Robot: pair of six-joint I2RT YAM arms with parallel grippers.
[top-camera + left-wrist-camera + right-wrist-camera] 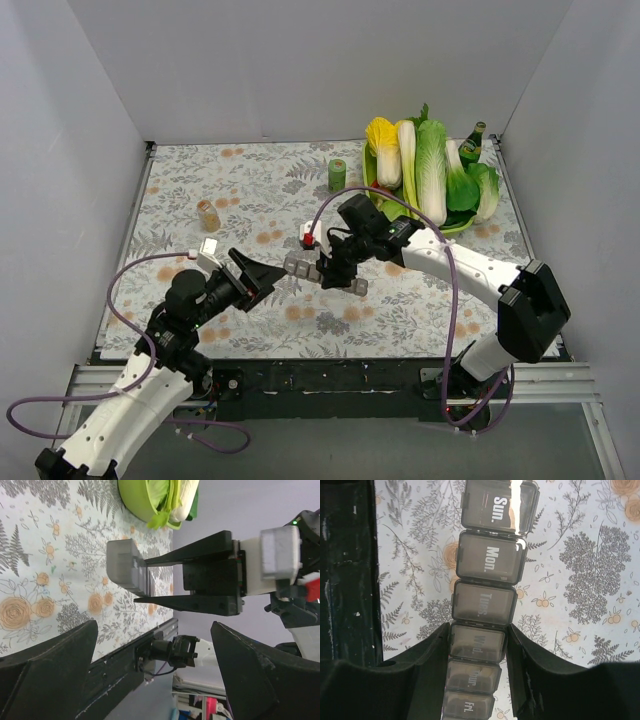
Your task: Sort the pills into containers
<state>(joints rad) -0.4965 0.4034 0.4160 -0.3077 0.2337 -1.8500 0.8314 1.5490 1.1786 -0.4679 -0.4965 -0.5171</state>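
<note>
My right fingers [427, 665] are clamped on the strip [484, 602] at the Wed. cell [477, 642], Sun. end pointing away from them. My left fingers [55, 655] are wide and empty, with the strip's end just ahead. I'd hold the right grip square and steady while the left approaches. Floral counter [250, 190], white walls [300, 60] close around, veg tray [137, 502] beyond the right fingers.

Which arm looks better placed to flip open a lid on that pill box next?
Left, probably. The right gripper is closed around the pill box near its middle, holding it, so it is busy. The left gripper is open, empty and facing the box's end.
</note>
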